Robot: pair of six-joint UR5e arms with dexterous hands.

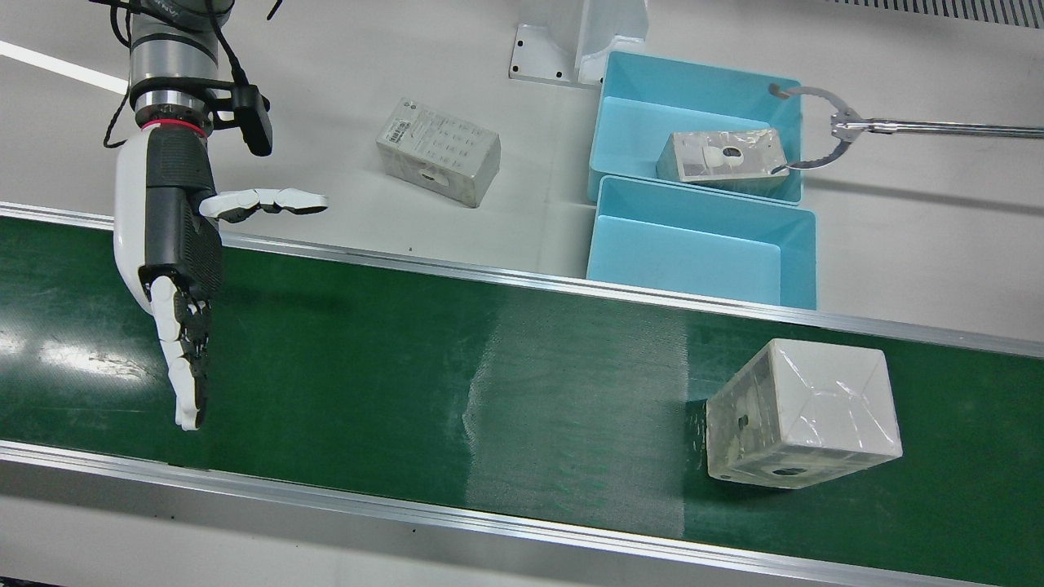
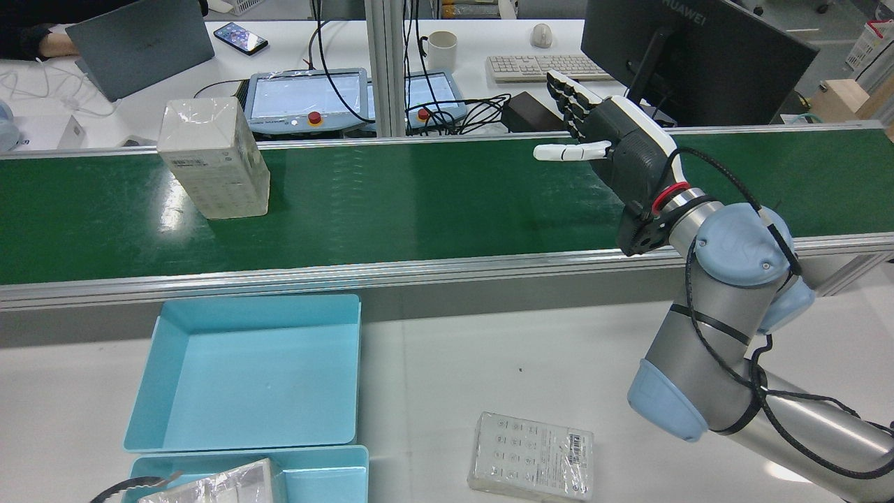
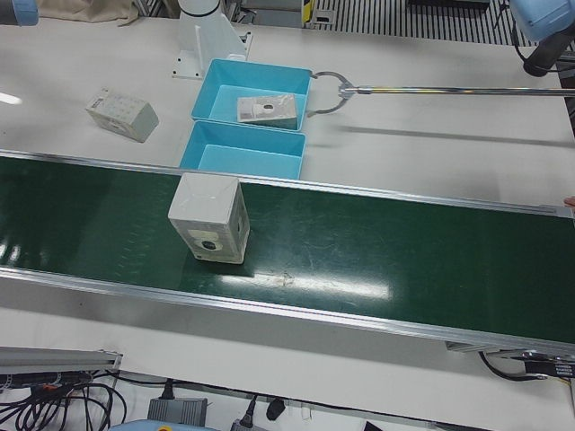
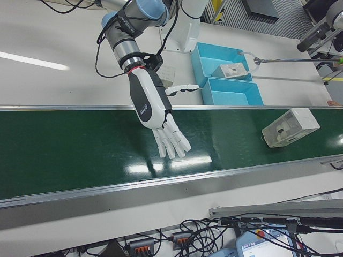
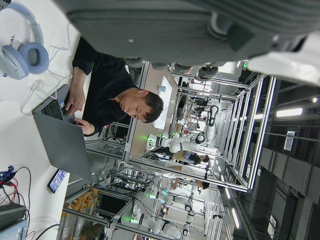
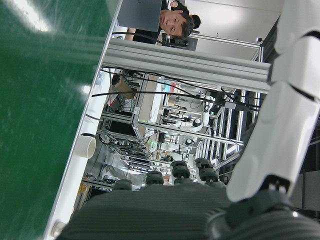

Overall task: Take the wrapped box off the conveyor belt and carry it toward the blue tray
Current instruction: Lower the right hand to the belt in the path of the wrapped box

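right hand spread flat above belt, wrapped box well apart, seemingly untouched

Front view: overhead, near. Rear view: high, behind arms. Shared: long green conveyor belt. 2 hand views: sideways, seemingly room-facing.

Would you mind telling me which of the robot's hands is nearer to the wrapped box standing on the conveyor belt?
Right. The right hand hovers open over the conveyor belt, far along it from the wrapped box. The left hand appears over no table view, so its position cannot be told.
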